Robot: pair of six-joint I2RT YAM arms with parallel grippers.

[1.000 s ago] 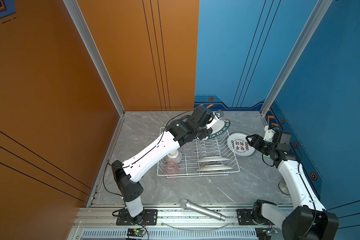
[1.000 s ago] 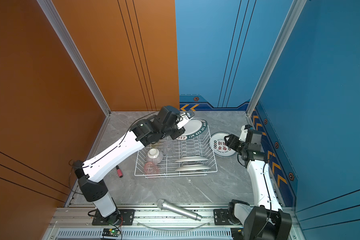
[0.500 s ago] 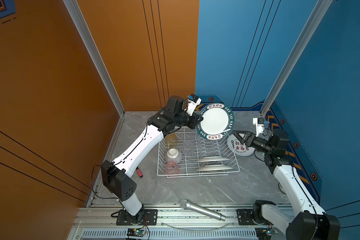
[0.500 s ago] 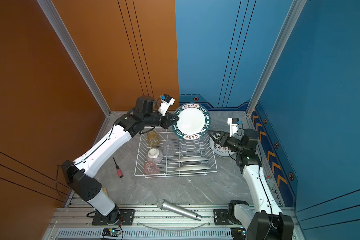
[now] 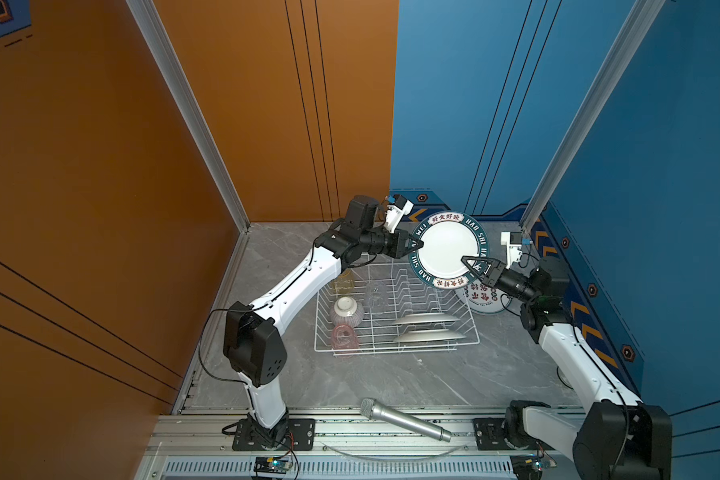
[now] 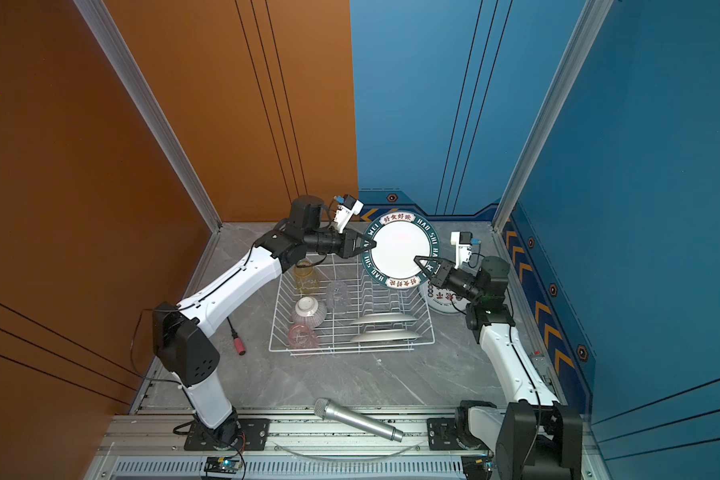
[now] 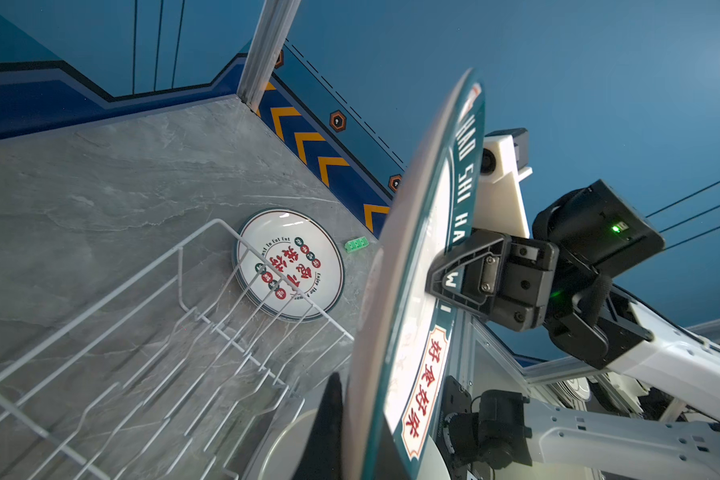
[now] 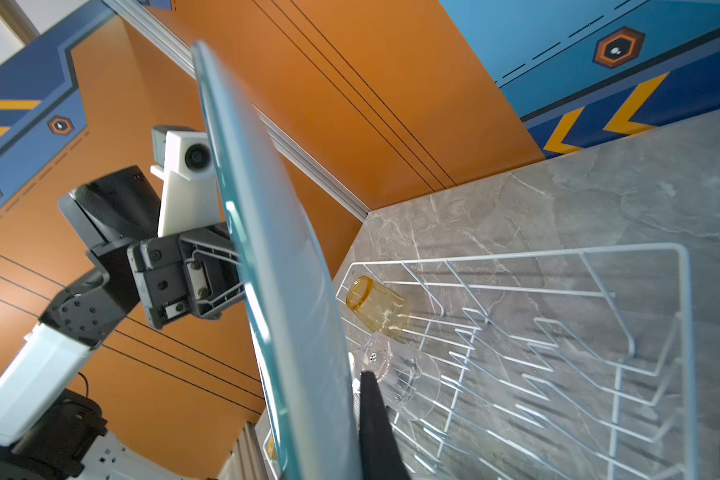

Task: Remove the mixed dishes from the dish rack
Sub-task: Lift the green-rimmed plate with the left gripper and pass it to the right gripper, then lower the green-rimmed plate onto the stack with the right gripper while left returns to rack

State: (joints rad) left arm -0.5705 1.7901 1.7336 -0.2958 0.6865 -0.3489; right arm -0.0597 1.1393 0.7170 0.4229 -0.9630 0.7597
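Already clear of the dish rack [image 5: 395,332] a second ago, the lettered plate [image 5: 445,245] hangs above its far edge. The left hand [image 5: 416,245] pinches one rim and the right hand [image 5: 469,264] has clamped the opposite rim. This is the handover step; next, the left hand must let go.

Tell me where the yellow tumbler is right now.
In both top views the yellow tumbler sits in the dish rack's far left corner, beside the clear tumbler, under the left arm.
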